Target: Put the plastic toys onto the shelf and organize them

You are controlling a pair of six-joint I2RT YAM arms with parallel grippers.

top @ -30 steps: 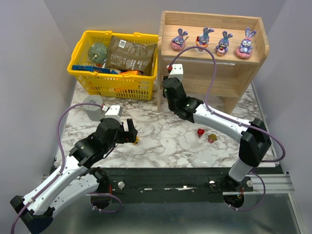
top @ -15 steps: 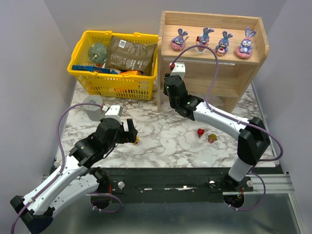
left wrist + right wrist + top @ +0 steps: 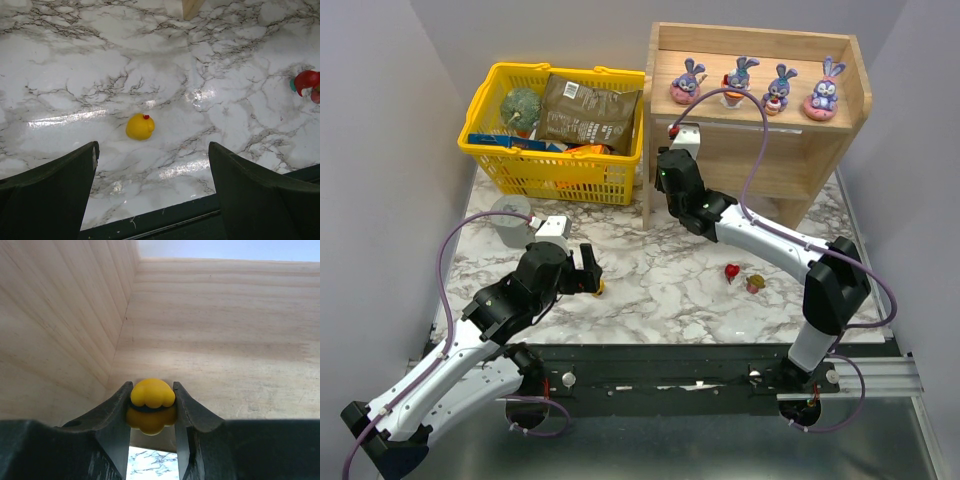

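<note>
Right wrist: right gripper [image 3: 151, 407] clamps yellow toy [image 3: 152, 392] inside shelf [image 3: 225, 340]; left gripper [image 3: 152, 150] wide; packet [image 3: 588, 110] print unreadable.

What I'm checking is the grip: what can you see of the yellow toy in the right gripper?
The yellow toy is small, plastic-looking, with a lobed top and a dark line across its middle; its lower part is shaded. The right gripper pinches it, fingers touching both sides, facing an inner corner of the shelf.
</note>
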